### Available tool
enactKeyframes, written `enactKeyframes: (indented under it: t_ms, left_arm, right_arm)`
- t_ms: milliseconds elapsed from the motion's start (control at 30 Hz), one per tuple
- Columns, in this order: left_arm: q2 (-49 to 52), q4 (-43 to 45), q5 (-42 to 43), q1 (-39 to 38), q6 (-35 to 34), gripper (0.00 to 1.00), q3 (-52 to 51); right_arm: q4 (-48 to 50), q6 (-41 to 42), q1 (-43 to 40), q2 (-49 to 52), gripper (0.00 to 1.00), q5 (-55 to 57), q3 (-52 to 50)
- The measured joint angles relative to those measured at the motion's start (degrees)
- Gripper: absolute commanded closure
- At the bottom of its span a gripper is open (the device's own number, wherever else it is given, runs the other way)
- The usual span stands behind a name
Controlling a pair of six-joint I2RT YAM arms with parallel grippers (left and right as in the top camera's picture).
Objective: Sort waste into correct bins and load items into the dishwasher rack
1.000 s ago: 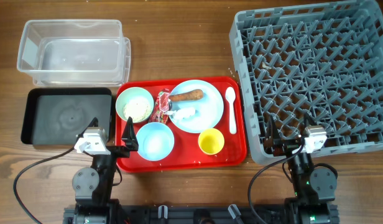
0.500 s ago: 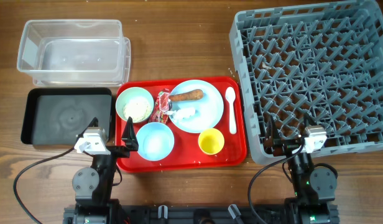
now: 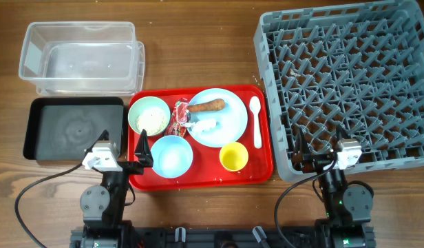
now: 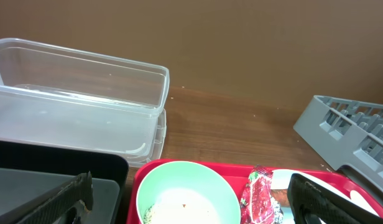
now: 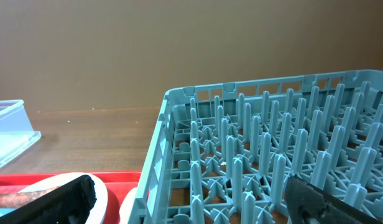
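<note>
Hovering with left gripper point(image 3: 122, 146) spread wide, straddling the near-left edge of the red tray point(image 3: 202, 172); right gripper point(image 3: 321, 145) likewise parted, just off its right side. Eyeing the pale green bowl of rice at the tray's left: likely light, so pinching gently.
</note>
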Motion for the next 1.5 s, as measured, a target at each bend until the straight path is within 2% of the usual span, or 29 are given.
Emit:
enactKeyframes:
  t_ms: [733,900,1000,1167,1267,1367,1433,1500]
  left_arm:
    - [0.00,0.00,0.02,0.00,-0.02,0.00,0.00]
    - [0.00,-0.42,0.00,0.00,-1.01,0.00,0.09]
    - [0.70,-4.26,0.02,0.00,-1.79,0.00,2.16]
    - [13.29,-7.37,0.50,0.00,-2.03,0.00,13.05]
    - [29.79,-10.49,4.13,0.00,-2.23,0.00,25.33]
    - [42.60,-17.99,8.46,0.00,-2.25,0.00,35.76]
    - [54.34,-29.88,12.37,0.00,-2.27,0.00,46.88]
    - [60.76,-39.58,13.86,0.00,-2.27,0.00,54.49]
  right_arm:
    - [-0.20,0.11,0.00,0.02,0.00,0.00,0.00]
    - [-6.40,0.26,0.00,0.74,0.00,0.00,2.16]
    - [-11.47,0.26,0.00,4.33,0.00,0.00,9.01]
    - [-20.20,0.26,0.00,15.02,0.00,-0.02,22.34]
    - [-28.68,0.24,0.00,26.60,0.00,-0.02,33.00]
    - [-37.53,0.26,-0.11,36.65,0.00,-0.04,41.77]
    - [-42.42,0.24,-0.11,43.08,0.00,-0.15,46.84]
    - [-44.44,0.26,-0.11,46.95,0.00,-0.20,49.24]
